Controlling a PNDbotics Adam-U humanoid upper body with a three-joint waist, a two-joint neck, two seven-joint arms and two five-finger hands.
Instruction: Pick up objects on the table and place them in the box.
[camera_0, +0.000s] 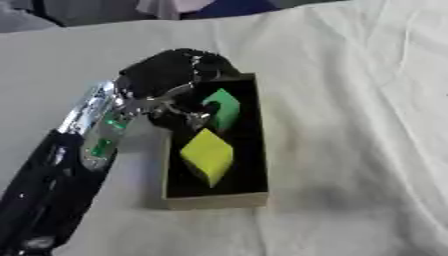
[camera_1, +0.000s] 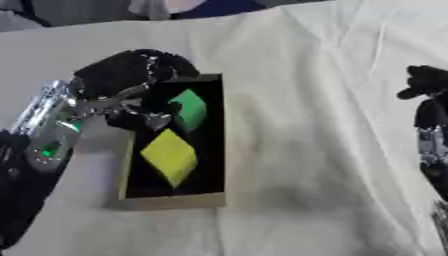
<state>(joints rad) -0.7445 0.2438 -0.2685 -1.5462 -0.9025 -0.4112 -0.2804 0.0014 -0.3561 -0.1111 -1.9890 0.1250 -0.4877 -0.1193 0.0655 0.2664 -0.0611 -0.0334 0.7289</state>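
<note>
box (camera_0: 219, 199): open, black inside, on white-draped counter (camera_0: 350, 150). inside: yellow block (camera_0: 208, 155) near end, green block (camera_0: 224, 107) far end. left hand (camera_0: 175, 75): over box's far end, fingers curled beside green block, grip unclear. right hand (camera_1: 429, 85): right edge, well apart, fingers unclear.

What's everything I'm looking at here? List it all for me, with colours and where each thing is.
box: one, black inside with tan walls, middle of the table
green block: one, green, far half of the box
yellow block: one, yellow, near half of the box
tablecloth: one, white, creased, covering the table
left hand: one, black, over the box's far left corner, fingers at the green block
right hand: one, black, right edge of the right eye view
</note>
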